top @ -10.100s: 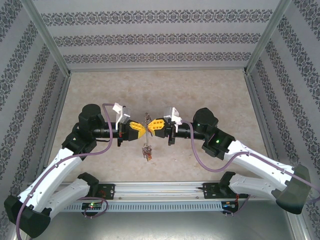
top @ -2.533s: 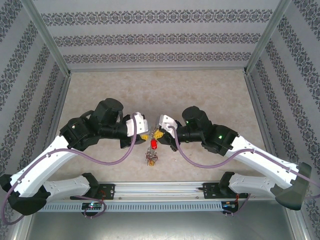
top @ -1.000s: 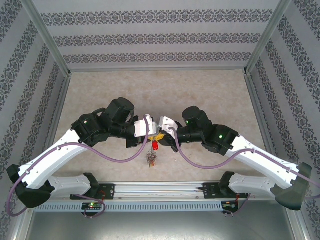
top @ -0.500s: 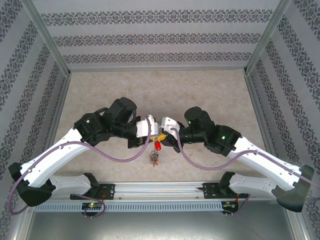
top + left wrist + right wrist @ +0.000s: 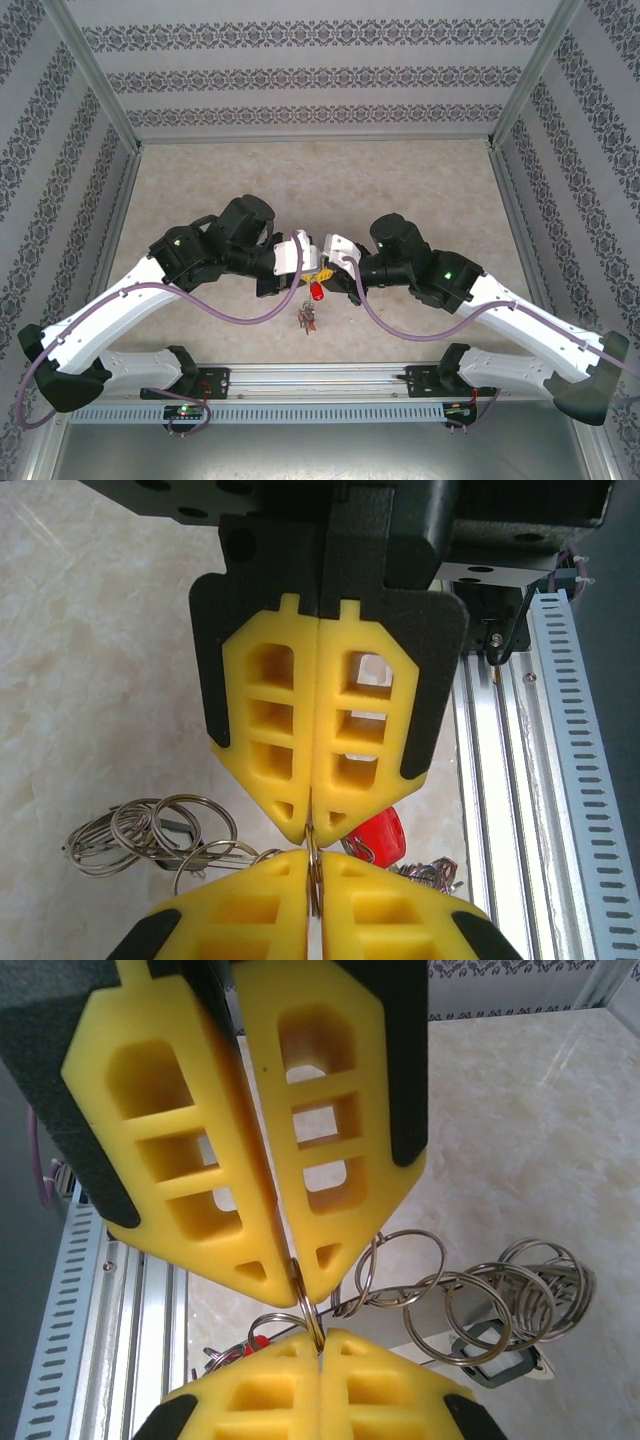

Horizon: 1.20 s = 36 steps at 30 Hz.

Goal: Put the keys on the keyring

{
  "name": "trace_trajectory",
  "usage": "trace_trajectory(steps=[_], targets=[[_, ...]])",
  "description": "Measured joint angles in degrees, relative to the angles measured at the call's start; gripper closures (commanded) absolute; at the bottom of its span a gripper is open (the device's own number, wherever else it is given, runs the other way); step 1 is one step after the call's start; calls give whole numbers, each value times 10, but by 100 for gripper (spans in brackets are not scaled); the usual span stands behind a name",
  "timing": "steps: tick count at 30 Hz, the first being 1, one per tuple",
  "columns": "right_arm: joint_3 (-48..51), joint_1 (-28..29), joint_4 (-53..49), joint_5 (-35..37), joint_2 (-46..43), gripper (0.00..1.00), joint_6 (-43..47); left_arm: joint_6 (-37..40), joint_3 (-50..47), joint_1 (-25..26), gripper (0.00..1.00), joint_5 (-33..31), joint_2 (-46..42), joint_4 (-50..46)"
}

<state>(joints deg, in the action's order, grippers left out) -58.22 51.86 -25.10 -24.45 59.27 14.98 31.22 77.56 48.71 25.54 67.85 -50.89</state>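
The left gripper (image 5: 311, 830) and right gripper (image 5: 298, 1295) meet tip to tip over the table's (image 5: 400, 190) near centre, only the right one clamped on the thin keyring (image 5: 306, 1310) edge-on between them, the red-tagged key (image 5: 316, 291) dangling just nearer.

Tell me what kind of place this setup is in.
Probably a lab test booth, not a home: patterned wall panels in aluminium framing, a marble-look tabletop, and two robot arms bolted to a slotted rail.

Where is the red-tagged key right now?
The red-tagged key shows mid-table in the top view, between the meeting left gripper and right gripper tips and the key bunch.
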Motion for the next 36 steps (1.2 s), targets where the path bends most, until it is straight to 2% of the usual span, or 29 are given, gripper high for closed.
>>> trace_trajectory(steps=[16,29,36], targets=[[26,0,34,-9,-15,100,1,-11,-22,1,88,12,-8,30],[52,0,72,-28,-40,100,16,-19,-29,3,94,28,-19,38],[62,0,82,-31,-48,100,20,-19,-29,4,100,32,-20,38]])
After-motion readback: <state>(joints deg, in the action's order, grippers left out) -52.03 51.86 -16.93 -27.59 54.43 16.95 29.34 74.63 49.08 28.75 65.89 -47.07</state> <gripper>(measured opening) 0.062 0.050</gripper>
